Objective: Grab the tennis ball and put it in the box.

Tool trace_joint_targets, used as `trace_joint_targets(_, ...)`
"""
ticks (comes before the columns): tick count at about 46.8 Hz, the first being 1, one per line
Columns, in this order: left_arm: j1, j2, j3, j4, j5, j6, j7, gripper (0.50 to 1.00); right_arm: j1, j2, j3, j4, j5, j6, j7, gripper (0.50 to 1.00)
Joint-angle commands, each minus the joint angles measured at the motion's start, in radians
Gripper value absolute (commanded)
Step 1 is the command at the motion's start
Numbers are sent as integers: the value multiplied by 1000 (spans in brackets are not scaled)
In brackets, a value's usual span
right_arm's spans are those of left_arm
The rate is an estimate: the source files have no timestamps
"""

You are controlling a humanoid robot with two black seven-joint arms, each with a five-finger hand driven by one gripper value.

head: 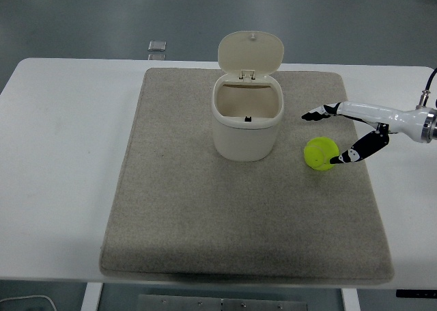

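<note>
Writing: no brand, label or lettering can be read on anything here.
Tennis ball (320, 153): yellow-green, round and fuzzy-looking, resting on the mat to the right of the box and a little nearer the front edge, apart from the box wall.
Box (246, 125): cream-white plastic bin with rounded corners and smooth walls, standing upright on the far half of the mat. Its mouth is open and the inside looks pale, with one small dark spot near the front rim.
Lid (250, 53): same cream plastic, rounded in outline, hinged at the back rim and tipped up almost upright, with a small knob near its top edge.
Mat (205, 229): grey-beige, felt-like and matte, roughly square with softly rounded corners, covering most of the middle of the surface.
Surface (61, 188): smooth white tabletop with rounded far corners.
Right hand (334, 137): white shell with black finger segments, coming in from the right edge. The fingers are spread and hold nothing; one reaches out above the ball, and a lower one has its tip at the ball's right side, touching or nearly so.
Small object (157, 46): pale grey square on the floor beyond the far edge; too small to make out.
</note>
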Motion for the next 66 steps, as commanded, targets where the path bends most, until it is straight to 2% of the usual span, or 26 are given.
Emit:
trace_joint_targets(1, 0, 0, 0, 0, 0, -1, 0, 992, 0, 6, -21, -1, -13, -36, -2, 926)
trace_joint_targets(10, 0, 0, 0, 0, 0, 0, 2, 992, -2, 10, -62, -1, -40, -88, -3, 926)
trace_joint_targets(20, 0, 0, 0, 0, 0, 0, 0, 992, -17, 12, -77, -4, -59, -117, -3, 924)
trace_joint_targets(45, 0, 0, 0, 0, 0, 0, 0, 992, -37, 27, -77, -19, -63, -148, -11, 907)
trace_joint_targets(49, 0, 0, 0, 0, 0, 0, 2, 992, -37, 30, -77, -19, -75, -148, -10, 891)
trace_joint_targets(53, 0, 0, 0, 0, 1, 0, 0, 992, -39, 30, -77, -19, -82, -149, -10, 828)
trace_joint_targets(57, 0, 0, 0, 0, 0, 0, 2, 992, -39, 33, -77, -19, -82, -149, -10, 797)
trace_joint_targets(66, 0, 0, 0, 0, 1, 0, 0, 992, -39, 39, -76, -19, -92, -149, -10, 764)
